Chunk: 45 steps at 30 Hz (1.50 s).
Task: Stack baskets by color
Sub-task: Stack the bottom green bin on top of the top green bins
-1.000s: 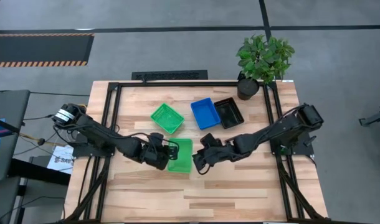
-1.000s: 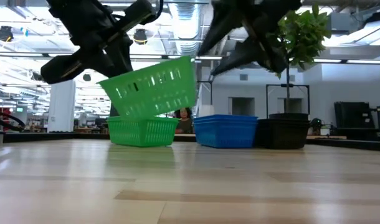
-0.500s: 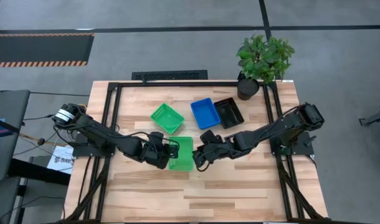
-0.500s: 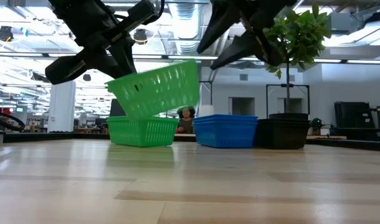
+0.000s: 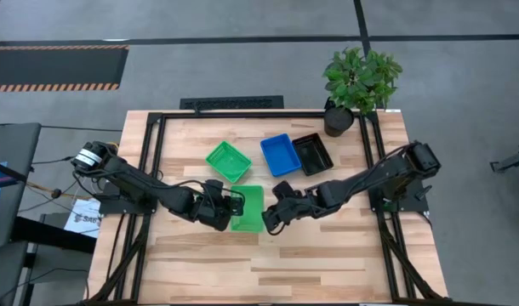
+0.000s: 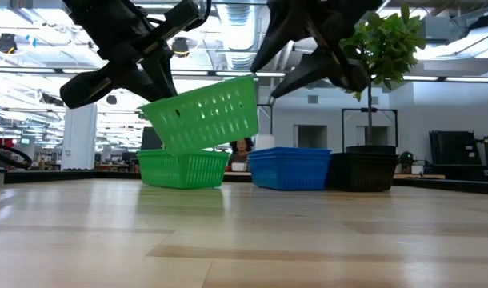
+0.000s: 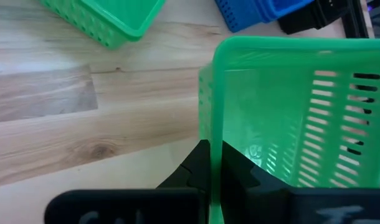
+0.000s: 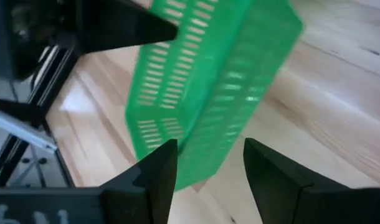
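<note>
My left gripper (image 5: 229, 207) is shut on a green basket (image 5: 248, 210), which hangs tilted above the table (image 6: 202, 116). My right gripper (image 5: 274, 218) is open at that basket's right end. In the right wrist view its fingers (image 8: 159, 168) stand on either side of the basket's lower corner (image 8: 199, 158); I cannot tell whether they touch it. A second green basket (image 5: 228, 161), a blue basket (image 5: 280, 154) and a black basket (image 5: 312, 154) rest on their bottoms farther back on the table. My left gripper pinches the green basket's left side wall (image 7: 210, 134), one finger inside the basket and one outside. The fingers come slanting down from the table's left. The basket is lifted clear of the table and tilted, its right end higher than its left.
A potted plant (image 5: 359, 79) in a black pot (image 5: 337, 121) stands at the far right corner. A black frame (image 5: 157, 170) runs along the table's left, far and right sides. Bare wood (image 5: 268, 263) lies toward the near edge.
The held green basket has shifted slightly toward my right gripper and stays lifted and tilted. Both arms otherwise keep their places.
</note>
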### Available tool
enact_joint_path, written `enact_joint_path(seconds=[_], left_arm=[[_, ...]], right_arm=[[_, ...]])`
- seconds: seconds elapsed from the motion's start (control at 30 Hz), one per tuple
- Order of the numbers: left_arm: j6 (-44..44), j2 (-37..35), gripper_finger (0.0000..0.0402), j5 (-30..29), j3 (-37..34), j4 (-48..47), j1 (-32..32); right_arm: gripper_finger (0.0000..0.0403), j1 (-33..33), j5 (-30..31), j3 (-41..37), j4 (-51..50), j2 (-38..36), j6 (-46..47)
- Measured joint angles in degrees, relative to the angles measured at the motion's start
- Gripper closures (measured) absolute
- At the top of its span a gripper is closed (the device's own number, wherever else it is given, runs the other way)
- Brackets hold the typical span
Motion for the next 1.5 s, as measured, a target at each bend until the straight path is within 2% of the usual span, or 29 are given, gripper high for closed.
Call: enact_joint_path(seconds=[0.57,0.73,0.87,1.1,1.17,1.3,1.5], left_arm=[[0.39,0.0,0.0401,-0.62,0.0,0.86,0.25],[0.83,0.0,0.0401,-0.67,0.0,1.88,0.65],[3.39,0.0,0.0401,-0.79,0.0,3.61,0.64],[10.62,0.0,0.0401,-1.68,-0.04,7.5,0.63],[11.42,0.0,0.0398,-0.78,-0.04,7.41,0.66],[13.23,-0.1,0.0358,0.6,-0.04,8.27,0.48],[16.81,-3.64,0.0219,5.26,0.0,9.1,-0.11]], right_arm=[[0.0206,-2.39,1.01,0.0,-0.61,-0.3,-0.44],[0.022,-4.34,1.01,0.0,-1.37,-0.3,-1.31],[0.0259,-5.22,-0.01,0.0,-2.03,0.66,-1.94],[0.0373,-4.86,-1.3,-0.08,-2.79,1.23,-4.38],[0.0391,-4.75,-1.0,-0.09,-3.2,1.15,-4.35],[0.0393,-5.0,-1.01,-0.09,-3.97,0.99,-4.27],[0.0397,-5.73,-2.4,-0.09,-3.62,0.56,-6.01]])
